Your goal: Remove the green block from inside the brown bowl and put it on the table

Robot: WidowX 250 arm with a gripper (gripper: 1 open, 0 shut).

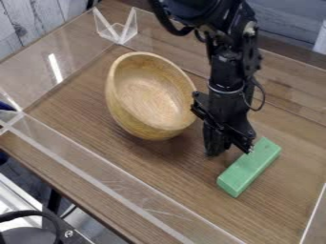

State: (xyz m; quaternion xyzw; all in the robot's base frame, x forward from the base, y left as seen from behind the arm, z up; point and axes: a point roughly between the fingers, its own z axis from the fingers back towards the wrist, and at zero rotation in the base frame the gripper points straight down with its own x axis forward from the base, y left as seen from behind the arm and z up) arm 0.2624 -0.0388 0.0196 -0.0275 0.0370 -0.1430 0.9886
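Observation:
The green block lies flat on the table, outside the bowl, just right of my gripper. The gripper points straight down with its fingers shut, tips near the tabletop, between the block and the brown bowl. The bowl is tipped on its side, its pale empty inside facing right and up, its right wall up against my fingers. Whether the fingers pinch the bowl's wall or only touch it, I cannot tell.
Low clear acrylic walls edge the table at the front and left. A small clear acrylic stand sits at the back left. Bare wood lies in front of the bowl and block.

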